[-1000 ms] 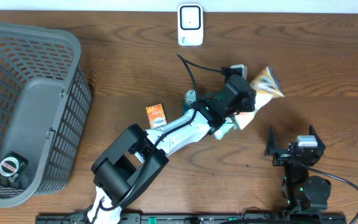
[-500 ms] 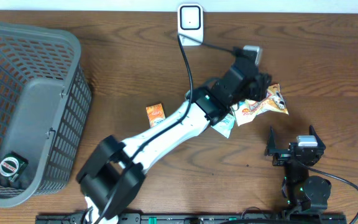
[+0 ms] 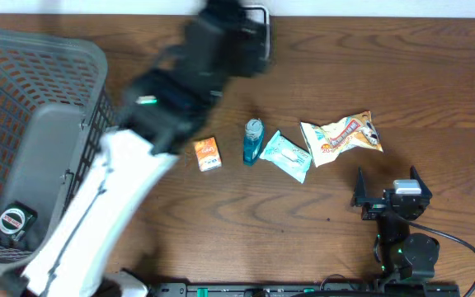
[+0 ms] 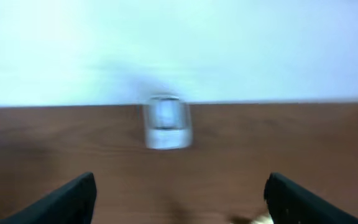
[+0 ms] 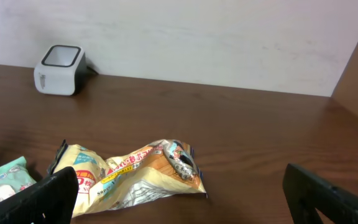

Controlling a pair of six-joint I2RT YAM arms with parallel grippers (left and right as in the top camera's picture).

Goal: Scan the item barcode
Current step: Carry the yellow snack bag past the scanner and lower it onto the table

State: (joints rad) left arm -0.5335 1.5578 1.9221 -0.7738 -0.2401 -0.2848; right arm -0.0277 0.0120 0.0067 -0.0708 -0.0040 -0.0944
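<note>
**Overhead view**
- The left arm (image 3: pixel 138 140) is smeared by blur from lower left to top centre, and its gripper cannot be made out.
- The arm covers most of the scanner (image 3: pixel 265 25), leaving only the right edge visible.
- The basket (image 3: pixel 48 37) is cut off at the left edge.
- The label on the round item (image 3: pixel 11 221) inside is too small to read.

**Left wrist view**
- The whole frame is blurred.
- The fingers of the left gripper (image 4: pixel 180 180) run off the bottom edge.

**Right wrist view**
- The teal packet (image 5: pixel 2 183) is cut off at the left edge.
- The lower left corner of the snack bag (image 5: pixel 135 174) sits behind a finger of the right gripper (image 5: pixel 180 174).
- Both fingers run off the bottom corners.
</note>
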